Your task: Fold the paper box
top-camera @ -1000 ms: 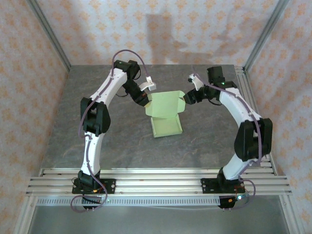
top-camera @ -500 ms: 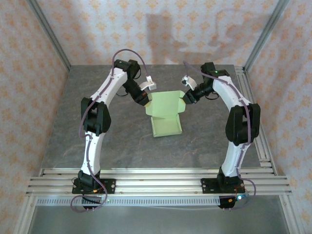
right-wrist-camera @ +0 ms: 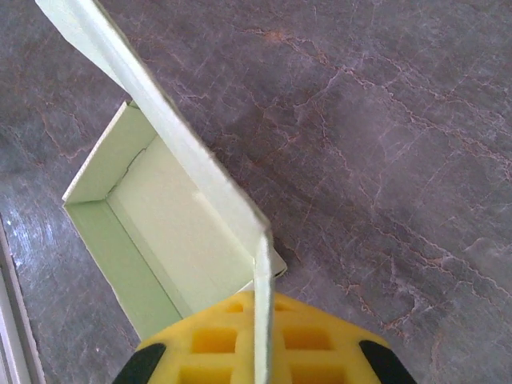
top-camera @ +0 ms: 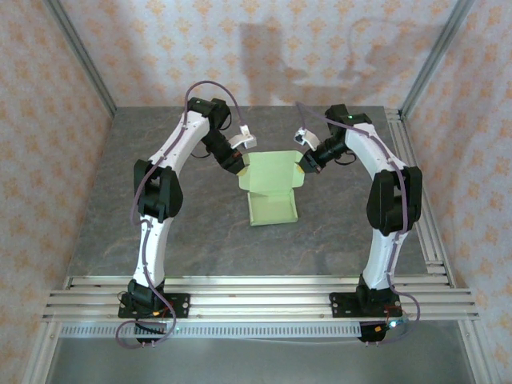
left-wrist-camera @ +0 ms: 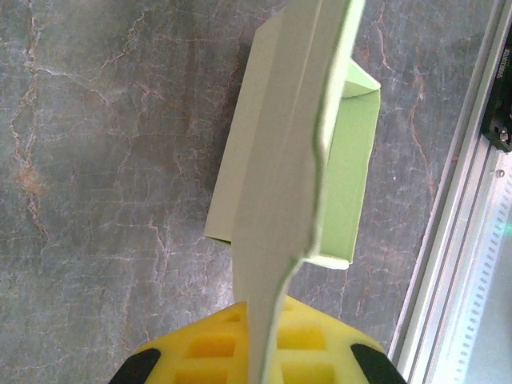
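Observation:
The paper box (top-camera: pixel 272 210) is pale green card and lies in the middle of the grey table, its shallow tray open upward. Its lid flap (top-camera: pixel 270 171) stands raised at the far side. My left gripper (top-camera: pixel 240 170) is shut on the flap's left edge. My right gripper (top-camera: pixel 302 166) is shut on the flap's right edge. In the left wrist view the card (left-wrist-camera: pixel 280 184) runs edge-on down between the yellow pads (left-wrist-camera: pixel 312 344) of the left gripper (left-wrist-camera: pixel 260 356). In the right wrist view the flap's thin edge (right-wrist-camera: pixel 262 304) passes between the pads of the right gripper (right-wrist-camera: pixel 262 356), with the tray (right-wrist-camera: pixel 176 224) below left.
Aluminium rails (top-camera: pixel 256 296) cross the near edge over the arm bases. Another rail (top-camera: pixel 410 160) runs along the table's right side. Patterned walls close in the left, back and right. Bare grey tabletop (top-camera: pixel 200 232) surrounds the box.
My right arm swung left toward the box and its jaws closed onto the lid flap's right edge. The left arm and its grip stayed put.

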